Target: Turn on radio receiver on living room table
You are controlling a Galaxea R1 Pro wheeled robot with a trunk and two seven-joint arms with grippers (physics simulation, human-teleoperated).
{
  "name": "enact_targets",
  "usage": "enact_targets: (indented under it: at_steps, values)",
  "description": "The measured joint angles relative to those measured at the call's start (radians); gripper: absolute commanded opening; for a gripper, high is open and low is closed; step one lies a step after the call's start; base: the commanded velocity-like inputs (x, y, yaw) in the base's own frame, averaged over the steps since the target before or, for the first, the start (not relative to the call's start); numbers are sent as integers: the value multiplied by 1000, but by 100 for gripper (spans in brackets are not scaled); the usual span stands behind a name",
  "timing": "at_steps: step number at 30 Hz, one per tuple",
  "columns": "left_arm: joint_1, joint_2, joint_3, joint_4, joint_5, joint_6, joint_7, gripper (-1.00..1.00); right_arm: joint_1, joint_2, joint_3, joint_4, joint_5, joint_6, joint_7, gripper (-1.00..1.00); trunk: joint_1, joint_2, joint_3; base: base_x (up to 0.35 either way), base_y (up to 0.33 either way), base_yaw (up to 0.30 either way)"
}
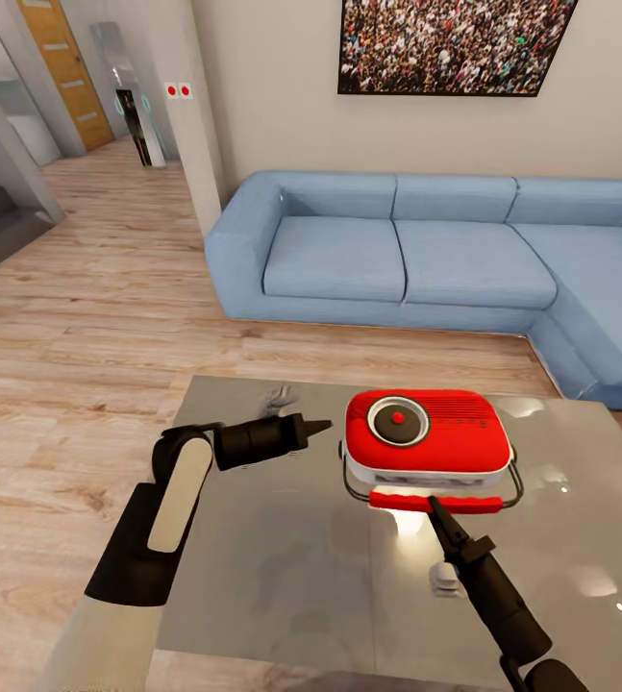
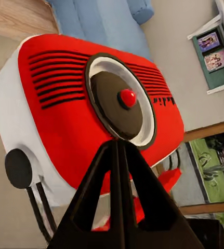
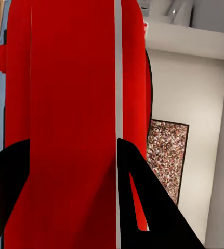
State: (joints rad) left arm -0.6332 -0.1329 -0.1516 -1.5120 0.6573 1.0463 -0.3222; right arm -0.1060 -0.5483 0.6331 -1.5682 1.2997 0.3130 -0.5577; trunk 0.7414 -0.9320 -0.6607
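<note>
Radio [image 1: 427,437] is held up above the glossy grey table [image 1: 282,567] by its handle in the right gripper, dial and red knob facing up, toward the far half of the top and set back from the far edge; its red handle [image 1: 435,502] sticks out on the near side. No containers in sight. Left gripper [image 1: 316,426] hangs just beside the radio's left end, fingers pressed together to a point, nothing between them. Right gripper [image 1: 439,507] has its tip at the handle; in the head view, cannot tell whether its jaws are apart. Right wrist view: two dark fingers [image 3: 143,207] spread wide, red handle clamped between them. Left wrist view adds the speaker slots and a black hinge knob [image 2: 18,168]. Bare tabletop lies open in front of and left of the radio; blue sofa [image 1: 426,255] stands beyond the far edge across wood floor [image 1: 80,317]
</note>
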Motion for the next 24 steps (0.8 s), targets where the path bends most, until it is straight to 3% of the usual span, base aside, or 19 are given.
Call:
enact_targets:
  at_steps: [8,12,24]
  values:
    - [-23,-30,-2,2,1,0,1,-100,0,-1,38,0,0,32,-5,-100,0,0,0,0,0,0]
    - [-23,-33,-24,2,1,-1,2,-100,0,1,92,0,9,74,-8,-100,0,0,0,0,0,0]
    - [-36,-42,-42,5,4,-2,4,-100,-1,1,108,0,2,94,-10,-100,0,0,0,0,0,0]
